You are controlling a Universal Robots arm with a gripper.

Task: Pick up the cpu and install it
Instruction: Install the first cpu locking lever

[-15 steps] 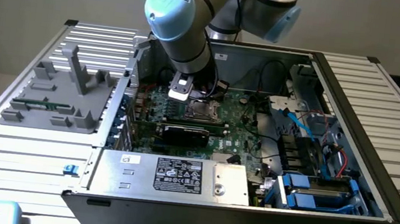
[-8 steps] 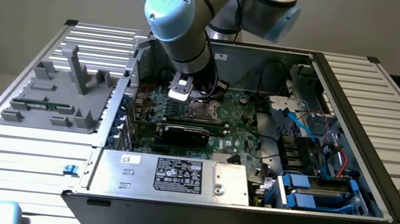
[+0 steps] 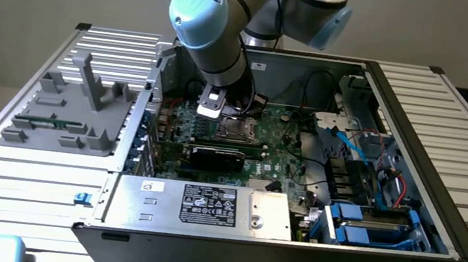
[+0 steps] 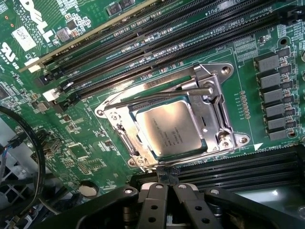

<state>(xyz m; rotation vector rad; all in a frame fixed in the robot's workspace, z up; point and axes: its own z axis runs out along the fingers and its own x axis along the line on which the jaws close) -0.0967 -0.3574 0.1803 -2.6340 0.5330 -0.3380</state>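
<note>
We're looking down on a slatted metal worktop (image 3: 25, 180) carrying an open computer case (image 3: 404, 190), and the robot arm (image 3: 214, 36) reaches down into the middle of it. Across the case floor spreads the green circuit board (image 4: 43, 28), crossed by long black memory slots (image 4: 143, 28). Along the case's front edge sits a silver box with a white label (image 3: 199, 205); out on the worktop, toward the exterior view's left, stands a grey plastic holder (image 3: 69, 112). The claw (image 4: 167, 183) is just above the board, fingers pressed together and holding nothing, its tips right at the edge of the metal socket frame (image 4: 214, 114). And there's the cpu (image 4: 171, 129), silver top up, lying flat inside that socket frame, with a thin metal lever (image 4: 157, 98) slanting across the frame just beside the chip's edge.
</note>
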